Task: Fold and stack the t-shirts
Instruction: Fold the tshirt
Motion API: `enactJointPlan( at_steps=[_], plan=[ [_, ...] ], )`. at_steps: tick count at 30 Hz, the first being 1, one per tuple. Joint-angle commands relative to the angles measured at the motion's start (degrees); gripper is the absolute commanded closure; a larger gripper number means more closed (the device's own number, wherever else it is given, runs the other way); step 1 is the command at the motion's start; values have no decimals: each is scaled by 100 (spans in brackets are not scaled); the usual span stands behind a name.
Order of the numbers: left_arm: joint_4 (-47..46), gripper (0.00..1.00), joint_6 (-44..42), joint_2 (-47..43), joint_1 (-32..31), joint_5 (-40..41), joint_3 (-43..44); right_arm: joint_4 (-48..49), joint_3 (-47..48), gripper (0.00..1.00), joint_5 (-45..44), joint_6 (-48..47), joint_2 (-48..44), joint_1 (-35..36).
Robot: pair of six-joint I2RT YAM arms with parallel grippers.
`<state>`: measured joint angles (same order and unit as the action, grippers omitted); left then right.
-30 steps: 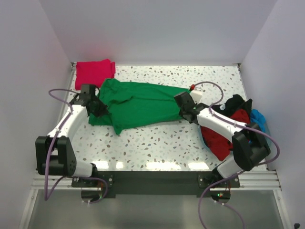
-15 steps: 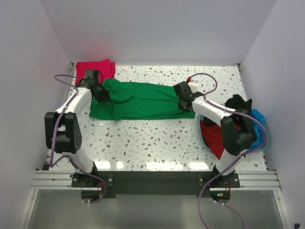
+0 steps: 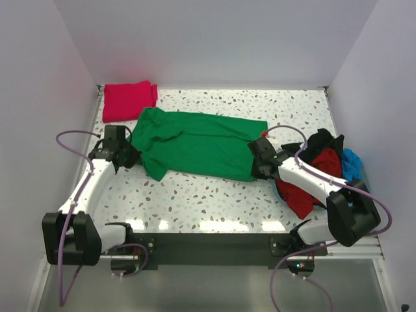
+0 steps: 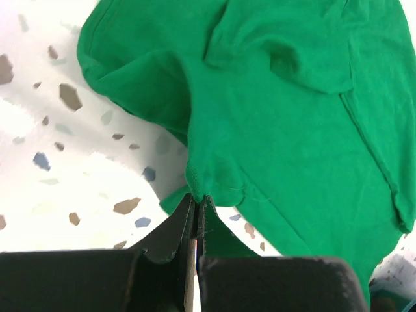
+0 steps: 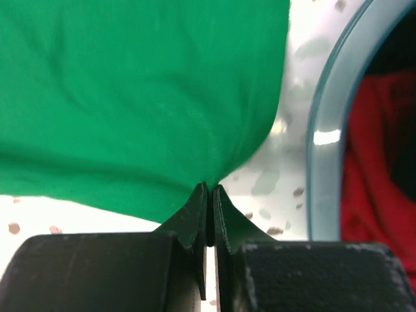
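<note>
left tool [image 4: 196, 198] and right tool [image 5: 209, 190] clamped on green t-shirt [image 3: 195, 143]

left tool is clenched on a small fold at the shirt's edge, low over the speckled desk [image 3: 214, 195]. right tool is clenched on the opposite edge, its tips pinching a tuck of cloth. the green t-shirt lies spread out between the two tools. beyond the left tool, at the far corner, a folded crimson t-shirt [image 3: 129, 101] lies near the green one. just beside the right tool, on its outer side, a light-blue basket rim [image 5: 325, 117] curves around a heap: a dark red t-shirt [image 3: 302, 192], a black t-shirt [image 3: 322, 142] and a blue t-shirt [image 3: 351, 162].
</note>
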<state>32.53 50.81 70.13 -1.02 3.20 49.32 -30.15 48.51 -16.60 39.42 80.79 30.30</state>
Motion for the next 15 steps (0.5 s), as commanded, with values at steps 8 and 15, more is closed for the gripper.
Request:
enactJointPlan(
  at_steps=[8,15],
  plan=[
    [403,100,-150,-597,102,190,-222,-254,-273,100,-27,136,-99,186],
    [78,100,-229,104,102,-100,603,-606,536,100,-335,-110,199,160]
  ],
)
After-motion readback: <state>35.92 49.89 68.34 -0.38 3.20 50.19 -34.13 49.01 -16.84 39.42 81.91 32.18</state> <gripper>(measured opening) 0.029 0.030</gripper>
